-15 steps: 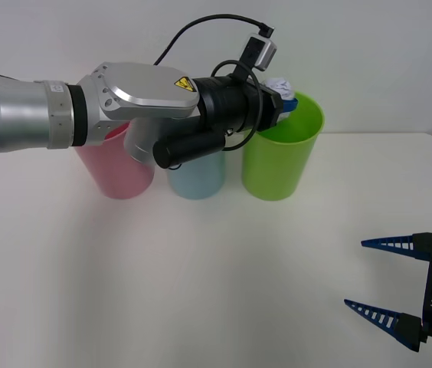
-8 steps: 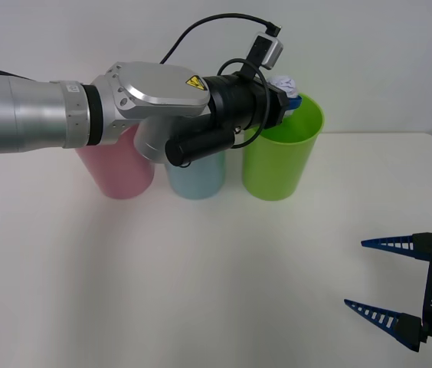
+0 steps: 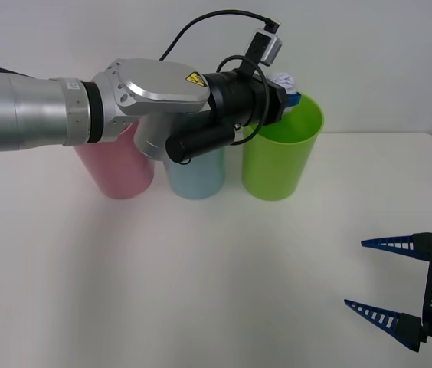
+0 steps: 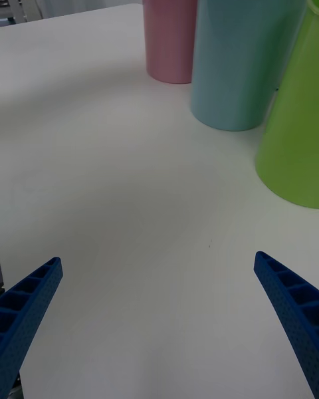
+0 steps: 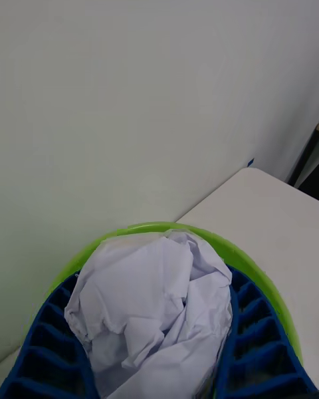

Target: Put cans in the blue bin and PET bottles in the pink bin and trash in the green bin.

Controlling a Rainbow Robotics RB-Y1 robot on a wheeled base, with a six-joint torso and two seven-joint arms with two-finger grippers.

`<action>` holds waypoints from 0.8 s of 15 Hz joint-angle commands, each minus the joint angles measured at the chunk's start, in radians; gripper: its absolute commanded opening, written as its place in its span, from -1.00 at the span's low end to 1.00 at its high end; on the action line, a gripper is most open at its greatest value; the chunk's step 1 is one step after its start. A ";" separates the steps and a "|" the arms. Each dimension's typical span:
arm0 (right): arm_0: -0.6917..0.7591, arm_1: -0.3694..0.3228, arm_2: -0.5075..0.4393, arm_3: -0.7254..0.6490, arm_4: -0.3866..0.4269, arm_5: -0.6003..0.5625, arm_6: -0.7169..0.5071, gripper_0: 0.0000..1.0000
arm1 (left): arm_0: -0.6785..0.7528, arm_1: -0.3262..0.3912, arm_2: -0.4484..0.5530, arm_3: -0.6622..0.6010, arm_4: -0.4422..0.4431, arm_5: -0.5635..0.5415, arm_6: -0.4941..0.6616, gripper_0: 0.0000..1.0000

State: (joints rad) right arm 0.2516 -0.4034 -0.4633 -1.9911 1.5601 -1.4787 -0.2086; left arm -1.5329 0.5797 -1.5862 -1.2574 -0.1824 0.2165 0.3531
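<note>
We found the pink bin (image 3: 116,172) leftmost on the table (image 3: 201,291), the blue bin (image 3: 197,175) in the middle, the green bin (image 3: 281,157) rightmost.

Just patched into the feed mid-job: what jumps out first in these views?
The left arm stretches across the three bins at the table's far edge, its left gripper opening on the crumpled white paper ball right above the green bin. Pink bin, blue bin and green bin stand in a row, left to right. The right gripper waits open, low over the near right of the table.
</note>
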 commanded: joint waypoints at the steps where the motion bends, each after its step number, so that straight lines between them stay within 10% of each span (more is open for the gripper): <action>1: 0.000 0.000 0.000 0.000 0.000 0.000 0.000 1.00 | -0.001 0.000 0.000 0.004 0.000 0.000 0.000 0.86; 12: 0.000 0.000 0.000 0.000 0.000 0.000 0.000 1.00 | -0.001 0.000 0.002 0.004 0.000 -0.002 0.007 1.00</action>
State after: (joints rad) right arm 0.2516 -0.4034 -0.4633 -1.9911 1.5601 -1.4787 -0.2086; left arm -1.5340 0.5798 -1.5848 -1.2532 -0.1821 0.2151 0.3604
